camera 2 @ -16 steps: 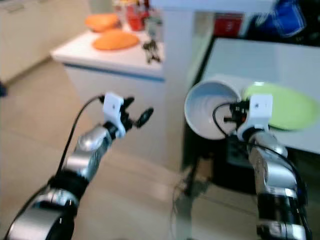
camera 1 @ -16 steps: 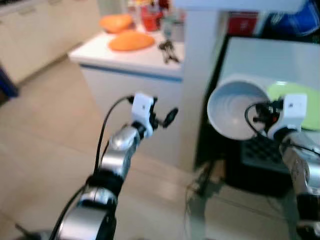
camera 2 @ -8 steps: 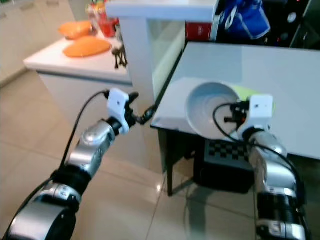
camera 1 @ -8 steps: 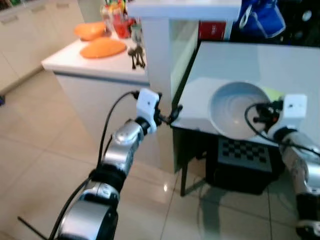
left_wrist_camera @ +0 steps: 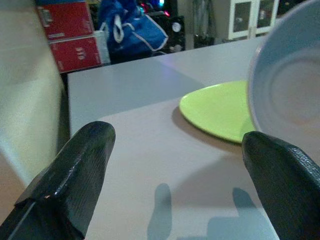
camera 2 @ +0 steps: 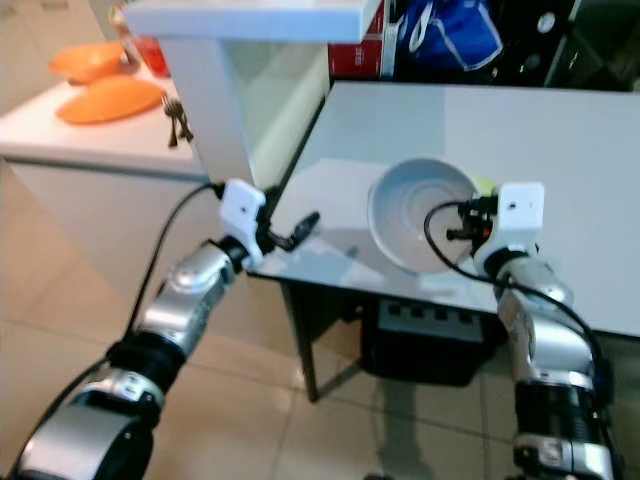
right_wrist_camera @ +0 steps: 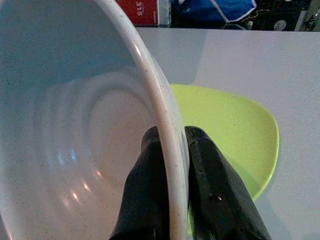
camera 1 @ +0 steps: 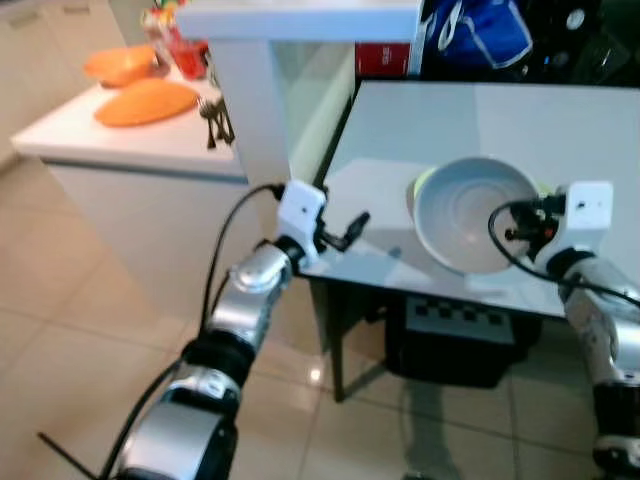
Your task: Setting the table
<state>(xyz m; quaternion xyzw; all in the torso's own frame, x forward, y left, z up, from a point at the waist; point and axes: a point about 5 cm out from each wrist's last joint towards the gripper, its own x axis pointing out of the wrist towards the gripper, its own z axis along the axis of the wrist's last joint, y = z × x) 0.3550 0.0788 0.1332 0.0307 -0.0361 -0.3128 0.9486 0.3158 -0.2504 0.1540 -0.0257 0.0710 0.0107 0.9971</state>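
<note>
My right jaws (right_wrist_camera: 169, 165) pinch the bowl's (camera 1: 475, 212) rim above the plate (left_wrist_camera: 220, 111); left jaws (left_wrist_camera: 175, 180) spread beside the plate, over the table (camera 1: 440, 120).

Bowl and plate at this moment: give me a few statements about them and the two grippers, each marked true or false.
1. The right gripper pinches the rim of the white bowl. True.
2. The bowl rests flat on the grey table. False: it is held tilted on its side above the table, with its opening towards the camera.
3. A green plate lies on the table behind the bowl. True.
4. The left gripper holds a fork. False: its fingers are spread open and hold nothing, near the table's edge.
5. The plate is orange. False: it is green; the orange things sit on the white counter to the left.
</note>
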